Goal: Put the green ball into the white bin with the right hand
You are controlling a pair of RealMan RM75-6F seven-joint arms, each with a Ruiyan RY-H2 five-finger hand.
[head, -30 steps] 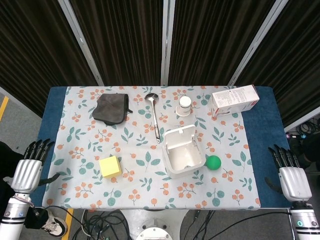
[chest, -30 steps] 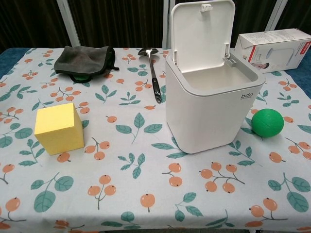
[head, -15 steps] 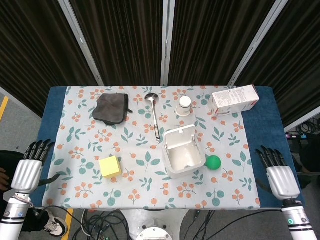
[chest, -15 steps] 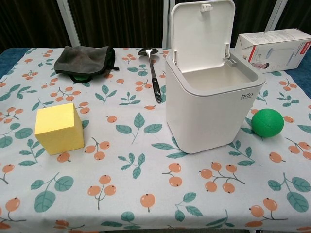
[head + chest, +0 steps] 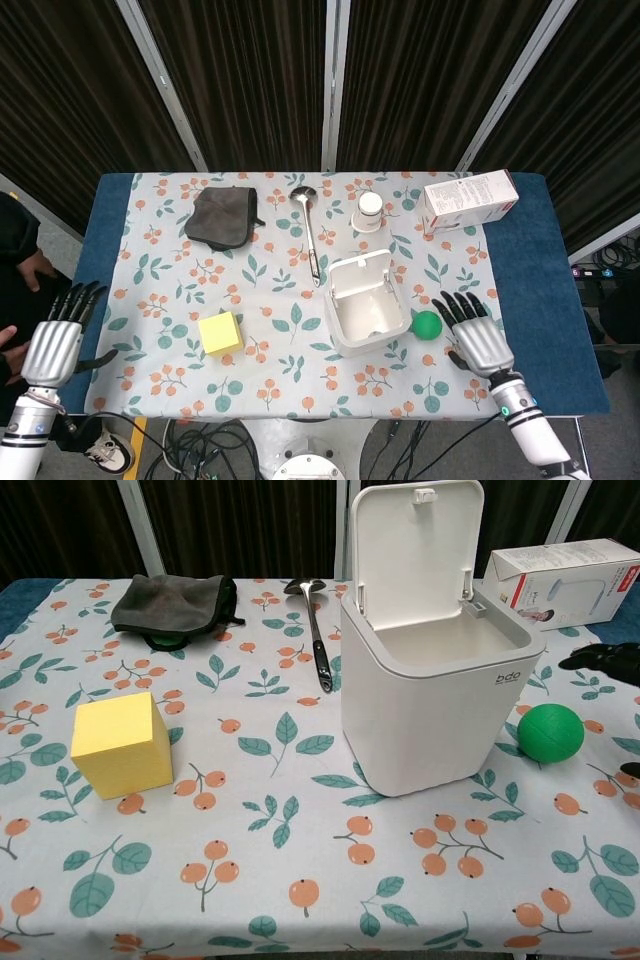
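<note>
The green ball (image 5: 427, 324) (image 5: 550, 732) lies on the floral cloth just right of the white bin (image 5: 367, 308) (image 5: 437, 685), whose lid stands open. My right hand (image 5: 477, 338) hovers open just right of the ball, fingers spread, close to it without touching; in the chest view only its dark fingertips (image 5: 600, 659) show at the right edge. My left hand (image 5: 58, 335) hangs open off the table's front left corner and holds nothing.
A yellow cube (image 5: 220, 332) sits front left. A dark cloth (image 5: 222, 216), a metal ladle (image 5: 311, 232), a small white jar (image 5: 370, 211) and a white carton (image 5: 468, 199) lie along the back. The blue table edge (image 5: 545, 290) shows at right.
My right hand has moved left from beyond the table's right edge to over the cloth beside the green ball. The left hand has barely moved.
</note>
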